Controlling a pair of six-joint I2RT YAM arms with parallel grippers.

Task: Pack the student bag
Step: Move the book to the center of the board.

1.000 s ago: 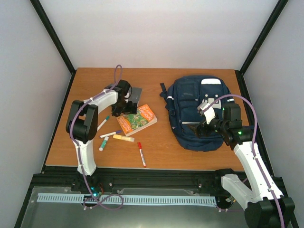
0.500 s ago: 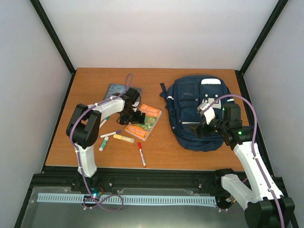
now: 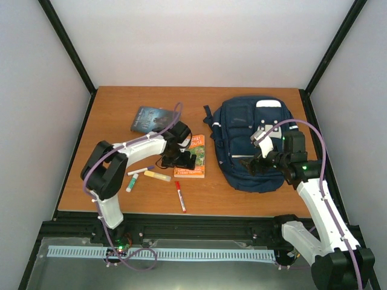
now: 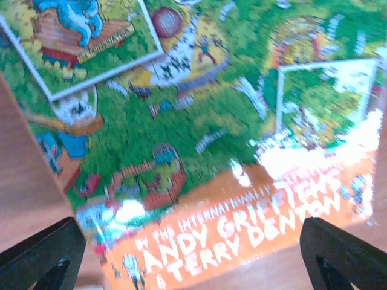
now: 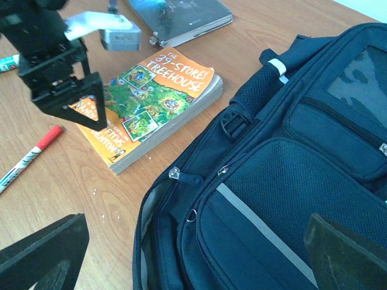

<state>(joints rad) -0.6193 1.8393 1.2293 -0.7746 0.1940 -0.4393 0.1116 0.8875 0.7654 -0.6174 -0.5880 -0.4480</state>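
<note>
On the counter [image 3: 109,115], left of centre in the top view, we find loose markers [image 3: 140,171] and, above them, a dark book [image 3: 147,119]. The left pincer [image 3: 181,159] is wide open over the lower part of the orange book [image 3: 199,158]; we cannot tell whether it touches the cover. A red marker [image 3: 180,196] lies below that book. The bag [image 3: 242,130] lies flat right of centre, just beside the orange book. The right pincer [image 3: 259,158] is wide open over the bag's lower part, gripping nothing.
</note>
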